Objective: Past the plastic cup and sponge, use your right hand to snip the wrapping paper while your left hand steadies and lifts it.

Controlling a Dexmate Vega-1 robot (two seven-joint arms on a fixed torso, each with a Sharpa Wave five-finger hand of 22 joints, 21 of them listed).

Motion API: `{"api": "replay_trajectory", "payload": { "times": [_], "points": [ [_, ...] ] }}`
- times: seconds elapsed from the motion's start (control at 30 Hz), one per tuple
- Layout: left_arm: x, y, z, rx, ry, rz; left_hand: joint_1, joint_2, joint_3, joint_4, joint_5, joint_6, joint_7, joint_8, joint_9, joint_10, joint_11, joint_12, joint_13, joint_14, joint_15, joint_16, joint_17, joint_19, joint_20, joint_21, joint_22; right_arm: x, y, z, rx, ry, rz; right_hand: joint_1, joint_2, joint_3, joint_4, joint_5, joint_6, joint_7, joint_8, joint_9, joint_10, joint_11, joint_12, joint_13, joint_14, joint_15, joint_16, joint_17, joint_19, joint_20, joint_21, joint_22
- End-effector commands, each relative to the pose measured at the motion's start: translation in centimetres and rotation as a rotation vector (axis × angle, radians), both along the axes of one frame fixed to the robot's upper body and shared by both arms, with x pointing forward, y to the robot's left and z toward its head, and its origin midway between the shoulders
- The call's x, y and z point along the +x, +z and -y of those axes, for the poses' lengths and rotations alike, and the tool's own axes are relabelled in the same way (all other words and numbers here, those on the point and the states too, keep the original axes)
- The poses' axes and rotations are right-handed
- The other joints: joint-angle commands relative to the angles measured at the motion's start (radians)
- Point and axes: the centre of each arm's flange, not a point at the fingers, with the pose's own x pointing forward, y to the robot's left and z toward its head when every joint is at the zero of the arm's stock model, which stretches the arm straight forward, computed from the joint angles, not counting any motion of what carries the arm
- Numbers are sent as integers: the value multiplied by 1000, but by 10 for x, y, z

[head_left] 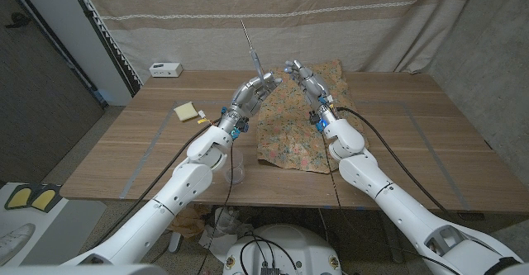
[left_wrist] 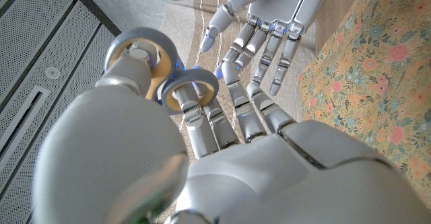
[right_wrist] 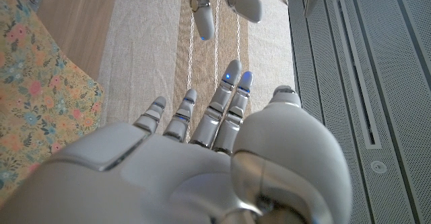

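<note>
Orange-ish floral wrapping paper (head_left: 293, 130) is lying spread out on the wooden table (head_left: 413, 126), right in the middle between the 2 arms, and from what I can see it's flat and uncut. So yeah, the actual snipping part hasn't started.

The weird bit: the scissors (head_left: 250, 48) are in the left hand (head_left: 252, 93), not the right. In the left wrist view you can see the grey ring handles up against its fingers, so I'd call that hand grasping the scissors, blades pointing up and away over the far side of the table. The right hand (head_left: 304, 75) is empty, fingers spread, palm facing the left hand, held just beside it above the paper's far edge.

My guess is this is a handover setup, since the task wants the right hand doing the cutting. Left to do: get the scissors across to the right hand, free the left to grab and lift the paper, then cut.

The sponge (head_left: 187, 111) and plastic cup (head_left: 236, 173) are both sitting off on the left side, clear of the paper.
</note>
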Motion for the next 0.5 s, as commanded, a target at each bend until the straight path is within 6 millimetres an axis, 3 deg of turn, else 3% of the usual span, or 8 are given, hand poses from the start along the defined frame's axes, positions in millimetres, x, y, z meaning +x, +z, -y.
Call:
{"api": "replay_trajectory", "payload": {
  "times": [0.03, 0.17, 0.27, 0.5],
  "points": [
    [4, 7, -1, 34, -61, 77, -36, -29, 52, 25, 2, -8, -44, -43, -58, -62, 1, -76, -69, -62, -159, -62, -18, -19, 2, -3, 0, 4, 1, 2, -7, -6, -9, 13, 5, -2, -5, 5, -3, -5, -1, 2, 2, -9, -5, -1, 4, -153, 4, 2, 0, -3, 7, 1],
    [6, 7, 0, 42, -86, 101, -76, -39, 45, 23, 4, -51, -73, -77, -93, -116, 2, -160, -152, -114, -155, -113, -39, -33, 7, -2, -3, 5, 1, 3, -7, -8, -13, 16, 6, 0, -9, 5, -1, -7, -1, 2, 3, -10, -8, -4, 4, -153, 6, 1, 1, -2, 8, 1],
    [7, 8, 1, 44, -96, 110, -91, -40, 39, 21, 6, -86, -76, -97, -101, -134, 1, -196, -186, -130, -158, -128, -49, -38, 7, -1, -5, 5, 1, 3, -11, -8, -13, 19, 6, 1, -13, 6, -2, -7, -2, 2, 5, -10, -11, -6, 5, -153, 7, 0, 2, -3, 8, 1],
    [8, 9, 2, 56, -111, 135, -74, -30, 56, 9, 7, -90, -48, -107, -109, -150, 2, -253, -239, -173, -158, -147, -74, -44, 11, 0, -7, 6, 2, 4, -13, -9, -17, 24, 7, 3, -19, 7, 1, -9, -2, 1, 5, -13, -16, -11, 5, -156, 9, -2, 2, -2, 8, 1]
  ]
}}
